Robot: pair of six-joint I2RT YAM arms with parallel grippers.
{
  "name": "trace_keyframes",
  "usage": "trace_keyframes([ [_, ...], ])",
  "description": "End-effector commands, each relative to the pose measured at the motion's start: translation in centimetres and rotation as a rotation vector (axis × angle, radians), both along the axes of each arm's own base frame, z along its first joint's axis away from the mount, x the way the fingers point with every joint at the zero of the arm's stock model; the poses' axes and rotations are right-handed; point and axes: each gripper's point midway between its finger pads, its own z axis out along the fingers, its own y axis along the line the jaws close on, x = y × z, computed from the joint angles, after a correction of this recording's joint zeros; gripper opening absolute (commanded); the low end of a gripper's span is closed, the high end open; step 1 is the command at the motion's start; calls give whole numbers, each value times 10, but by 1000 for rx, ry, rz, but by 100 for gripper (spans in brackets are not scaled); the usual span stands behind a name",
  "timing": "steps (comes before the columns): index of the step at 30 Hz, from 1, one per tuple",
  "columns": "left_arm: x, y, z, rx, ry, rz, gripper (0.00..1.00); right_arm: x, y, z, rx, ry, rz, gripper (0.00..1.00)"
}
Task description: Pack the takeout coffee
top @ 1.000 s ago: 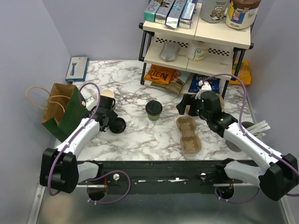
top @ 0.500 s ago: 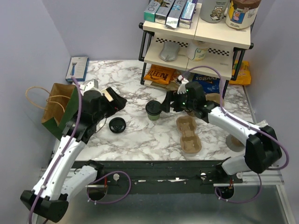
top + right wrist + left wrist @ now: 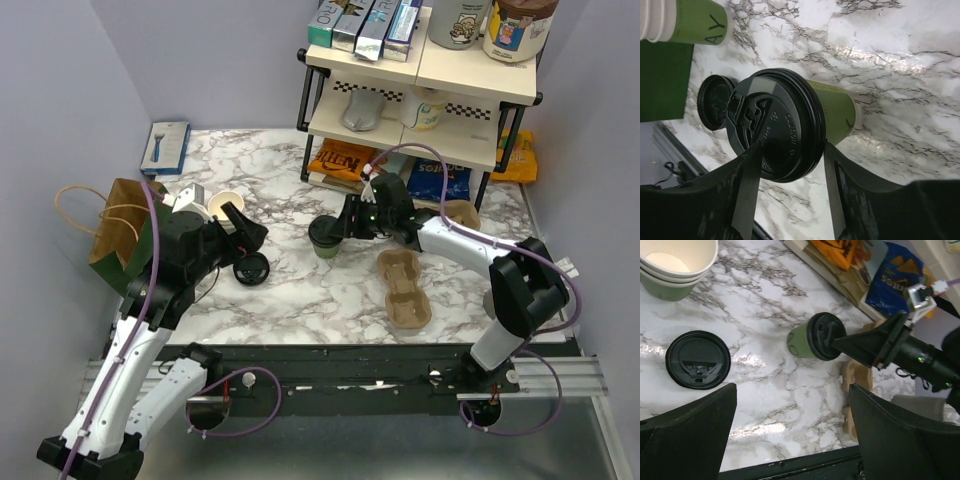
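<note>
The right pincer [image 3: 791, 145] sets its flat black fingers [image 3: 747, 190] half open at the top of the takeout coffee's lid. Whether they press on it cannot be told. The coffee is a small tapered green paper cup under a glossy, embossed round black lid, upright at the middle of the veined white marble worktop [image 3: 300, 310]. At its 4 o'clock lies a brown moulded-pulp carrier [image 3: 405, 288], at 8 o'clock a spare lid [image 3: 251, 268], with bare marble at 6 o'clock. The left pincer [image 3: 792, 390], fingers spread wide, hovers at the cup's 9 o'clock.
</note>
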Motion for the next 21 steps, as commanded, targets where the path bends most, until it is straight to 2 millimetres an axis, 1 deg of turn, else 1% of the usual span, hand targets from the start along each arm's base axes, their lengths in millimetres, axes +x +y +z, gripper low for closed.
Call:
trace_keyframes([
  [1, -8, -5, 24, -23, -94, -60, 99, 19, 11, 4, 22, -11, -53, 52],
  [2, -8, -3, 24, -17, -95, -47, 99, 22, 13, 1, 17, -7, -58, 44],
  [3, -9, -1, 22, -11, -84, -42, 99, 24, 14, 0, 17, -5, -65, 38],
  [4, -9, -1, 22, -12, -82, -43, 99, 30, 16, 4, 19, -19, -77, 34],
  [7, -8, 7, 21, 8, -85, -2, 99, 38, 17, 2, 5, -19, -98, 32],
  [9, -7, 10, 22, 11, -88, 15, 99, 43, 17, 6, 3, -30, -112, 24],
  [10, -7, 10, 23, 10, -92, 20, 99, 45, 15, 8, -3, -41, -124, 22],
  [13, -7, 12, 26, 8, -98, 29, 99, 50, 8, 6, -26, -52, -157, 18],
  [17, -7, 12, 26, 1, -99, 33, 99, 56, -3, 4, -32, -32, -193, 18],
  [18, -7, 12, 26, 2, -99, 35, 99, 58, -10, 1, -34, -22, -209, 18],
  [20, -7, 12, 26, 1, -96, 39, 99, 61, -20, 5, -31, -30, -235, 17],
  [21, -7, 13, 25, 2, -91, 41, 99, 66, -30, 5, -30, -25, -259, 17],
])
